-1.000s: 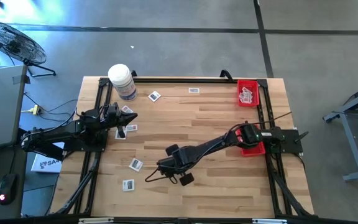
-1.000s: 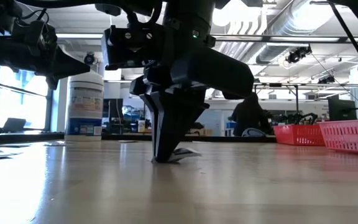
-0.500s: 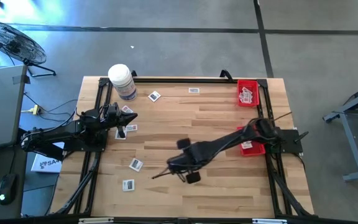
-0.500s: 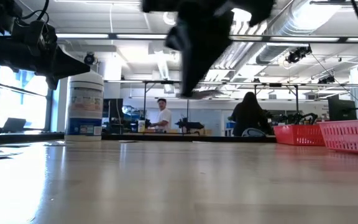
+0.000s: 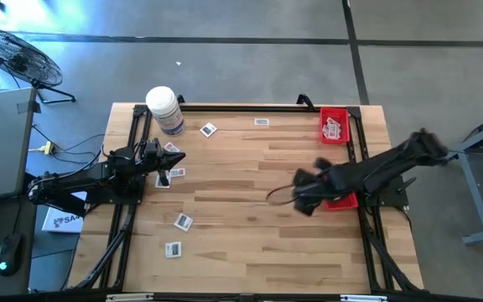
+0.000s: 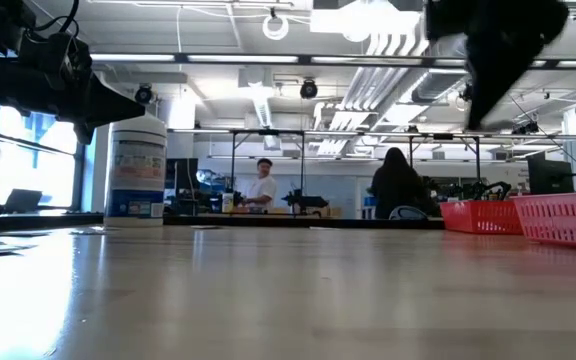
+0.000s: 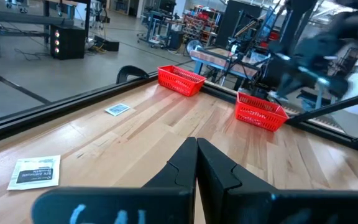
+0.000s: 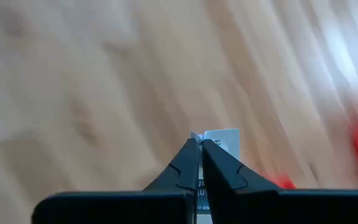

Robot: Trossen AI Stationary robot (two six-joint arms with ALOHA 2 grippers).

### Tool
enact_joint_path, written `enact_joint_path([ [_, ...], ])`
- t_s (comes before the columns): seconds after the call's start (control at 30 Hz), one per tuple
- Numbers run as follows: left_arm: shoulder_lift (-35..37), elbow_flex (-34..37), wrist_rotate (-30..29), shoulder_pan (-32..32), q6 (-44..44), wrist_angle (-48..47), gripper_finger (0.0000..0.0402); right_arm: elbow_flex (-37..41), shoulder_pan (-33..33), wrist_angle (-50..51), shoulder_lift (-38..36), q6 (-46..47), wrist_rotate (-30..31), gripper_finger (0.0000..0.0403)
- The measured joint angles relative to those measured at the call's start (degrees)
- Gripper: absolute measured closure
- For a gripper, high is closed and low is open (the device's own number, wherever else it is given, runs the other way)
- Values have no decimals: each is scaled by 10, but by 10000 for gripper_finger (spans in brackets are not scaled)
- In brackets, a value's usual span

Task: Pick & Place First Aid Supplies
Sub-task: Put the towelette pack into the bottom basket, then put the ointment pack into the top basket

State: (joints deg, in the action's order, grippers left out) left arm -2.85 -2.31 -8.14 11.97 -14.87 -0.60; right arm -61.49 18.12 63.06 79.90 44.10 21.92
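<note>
Right gripper has swung off the table's front-middle toward the right edge since a second ago, lifted clear of the wood, and now hangs above the table just beside the nearer red basket. Its fingers are pinched together on one small white packet, whose corner sticks out past the tips in the right wrist view.

Nearer red basket sits at the right edge, mostly covered by the right arm, contents cannot be told. Far red basket sits at the far right corner with a few white packets in it.

Left gripper has not moved, parked over the left side of the table, fingers pressed together with nothing between them.

Loose packets on the wood: one near the far edge beside the white jar, one at the far edge middle, a couple under the left gripper, one left of centre, one near the front left.

White jar stands upright at the far left corner. Black frame rails run along the left and right edges. Two people show in the room behind the table.
</note>
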Motion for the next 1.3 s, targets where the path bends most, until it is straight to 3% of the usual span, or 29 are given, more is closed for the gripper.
enact_joint_path([
  [0.13, 0, 0, 0, 0, 0, 0, 401, 98, -23, 41, -107, 60, -5, 395],
  [0.3, 0, 0, 0, 0, 0, 0, 401, 199, -58, 34, -183, 102, -59, 393],
  [0.67, 0, 0, 0, 0, 0, 0, 401, 296, -118, -53, -187, 47, -86, 354],
  [0.83, 0, 0, 0, 0, 0, 0, 401, 273, -133, -45, -187, 32, -86, 320],
  [1.03, 0, 0, 0, 0, 0, 0, 401, 186, -140, -13, -187, -2, -67, 297],
  [1.3, 0, 0, 0, 0, 0, 0, 401, 68, -169, -122, -154, -133, -6, 295],
])
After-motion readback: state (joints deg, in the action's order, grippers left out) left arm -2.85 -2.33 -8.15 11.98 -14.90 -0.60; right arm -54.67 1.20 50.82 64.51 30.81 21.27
